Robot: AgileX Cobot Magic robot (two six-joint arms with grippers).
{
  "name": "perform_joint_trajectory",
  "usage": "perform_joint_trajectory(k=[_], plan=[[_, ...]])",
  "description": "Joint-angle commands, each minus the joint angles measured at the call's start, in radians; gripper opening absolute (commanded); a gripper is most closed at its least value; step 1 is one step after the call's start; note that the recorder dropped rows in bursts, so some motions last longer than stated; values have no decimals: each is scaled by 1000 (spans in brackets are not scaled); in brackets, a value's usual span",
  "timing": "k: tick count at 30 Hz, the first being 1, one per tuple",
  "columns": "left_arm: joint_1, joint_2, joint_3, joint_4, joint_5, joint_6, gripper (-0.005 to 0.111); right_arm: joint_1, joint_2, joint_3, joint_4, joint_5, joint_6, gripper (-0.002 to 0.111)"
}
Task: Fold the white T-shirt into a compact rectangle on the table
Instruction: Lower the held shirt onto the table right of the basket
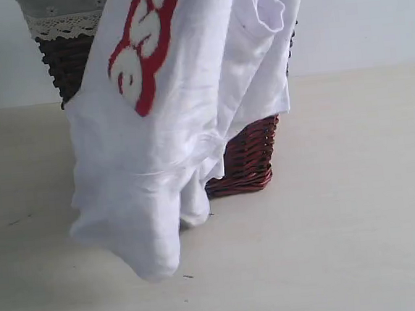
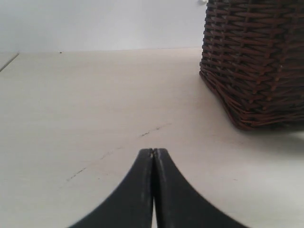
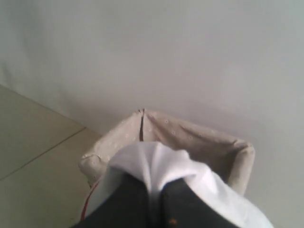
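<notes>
The white T-shirt hangs in the air in front of the wicker basket, its red-outlined lettering showing; its lowest fold dangles just above the table. My right gripper is shut on a bunch of the shirt's white cloth, held above the basket's liner. That gripper itself is out of the exterior view. My left gripper is shut with nothing in it, low over the bare table, beside the basket.
The dark brown wicker basket stands at the back middle of the table, with a lace-trimmed grey liner. A pale wall rises behind the table. Faint dark marks cross the tabletop in front of the left gripper.
</notes>
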Motion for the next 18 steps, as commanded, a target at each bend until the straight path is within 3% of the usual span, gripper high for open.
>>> perform_joint_trajectory(k=[1, 7, 18], plan=[[3, -5, 3, 1, -9, 2, 0, -2, -86, 201, -46, -28, 56, 0], [3, -5, 3, 1, -9, 2, 0, -2, -141, 490, 188, -28, 39, 0], [3, -5, 3, 1, -9, 2, 0, -2, -63, 510, 781, -48, -186, 0]])
